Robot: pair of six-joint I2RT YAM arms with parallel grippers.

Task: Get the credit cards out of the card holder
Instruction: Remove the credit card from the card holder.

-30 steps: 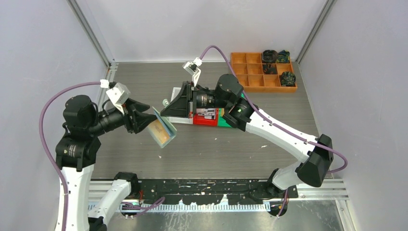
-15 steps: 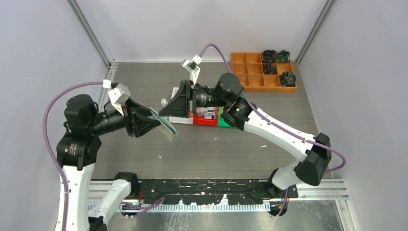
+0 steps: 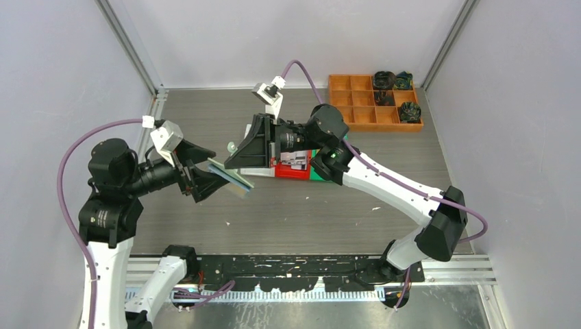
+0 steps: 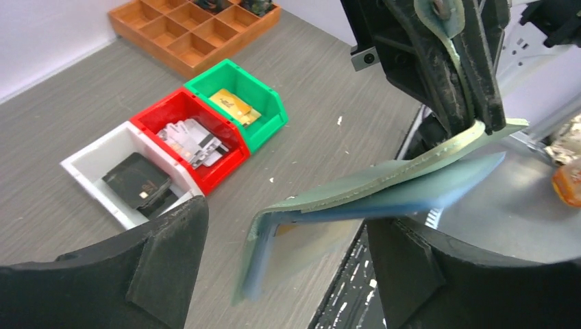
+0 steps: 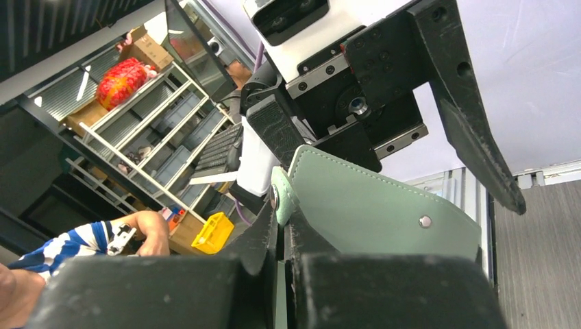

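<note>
Right end effector is pinched shut on the edge of the mint card holder, which is held part-open above the bench. Left end effector is spread wide, with the holder in its gap. Black cards in white bin, pale cards in red bin, gold cards in green bin.

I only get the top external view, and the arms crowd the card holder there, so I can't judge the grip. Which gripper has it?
Observer: The right gripper is shut on an edge of the card holder.
Operator: And the left?
Observer: The left gripper has its fingers wide apart on either side of the holder, not clamping it.
Operator: What's in the bins?
Observer: The white bin holds black cards, the red bin pale printed cards, the green bin a gold card.
</note>
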